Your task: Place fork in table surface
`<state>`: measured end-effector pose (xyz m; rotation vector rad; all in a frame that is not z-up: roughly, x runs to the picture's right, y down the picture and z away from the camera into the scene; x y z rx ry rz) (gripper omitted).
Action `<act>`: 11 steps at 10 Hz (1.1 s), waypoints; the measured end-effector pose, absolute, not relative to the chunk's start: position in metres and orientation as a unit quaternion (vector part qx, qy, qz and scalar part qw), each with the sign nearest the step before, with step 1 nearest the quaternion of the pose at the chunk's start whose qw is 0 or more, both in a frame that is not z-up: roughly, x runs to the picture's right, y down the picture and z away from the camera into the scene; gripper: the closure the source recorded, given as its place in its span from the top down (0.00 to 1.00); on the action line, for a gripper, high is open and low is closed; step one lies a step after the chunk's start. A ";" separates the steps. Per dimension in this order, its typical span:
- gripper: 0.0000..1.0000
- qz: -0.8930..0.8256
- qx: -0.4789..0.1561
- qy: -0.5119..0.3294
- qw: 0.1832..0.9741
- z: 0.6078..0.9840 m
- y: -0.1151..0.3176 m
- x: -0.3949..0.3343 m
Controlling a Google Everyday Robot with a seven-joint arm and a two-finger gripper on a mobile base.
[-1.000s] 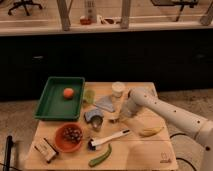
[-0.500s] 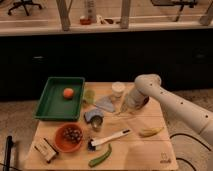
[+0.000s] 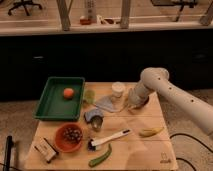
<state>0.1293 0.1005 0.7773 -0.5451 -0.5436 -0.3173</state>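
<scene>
Fork (image 3: 122, 108) is showing, I think, as a slim pale sliver on the tray side of the gripper (image 3: 130, 106). It is over the table surface (image 3: 142, 152) near the far edge, toward the far right corner as the camera sees it. I can't tell whether it is touching the wood or hanging clear, or by how much.

Camera view: the arm is reaching in over the right edge and pointing down. The gripper is clenched tight; it is pinching the fork.

- White cup (image 3: 118, 89) is standing just behind the gripper.
- Grey-blue cloth (image 3: 106, 103) is lying just beside it, toward the green tray (image 3: 50, 111).
- Banana (image 3: 151, 132) is lying nearer the front, well apart from the gripper.
- White-handled tool (image 3: 111, 138) is also lying nearer the front, well apart.

Handling, my read: I'm expecting the fork to be light, stiff, thin and probably slick, but not fragile. Held in the shut gripper, it is giving the fingers little to bite on, so I'm favouring a pinch across mid-handle near the balance point, away from the prongs. I'd let go low so it isn't bouncing or sliding into the cup.
</scene>
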 end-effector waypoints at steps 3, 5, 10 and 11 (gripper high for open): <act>0.00 -0.185 -0.254 -0.285 0.905 0.749 0.094 0.131; 0.00 -0.217 -0.250 -0.298 0.895 0.734 0.094 0.123; 0.00 -0.279 -0.241 -0.327 0.870 0.713 0.107 0.116; 0.00 -0.291 -0.240 -0.333 0.864 0.710 0.111 0.115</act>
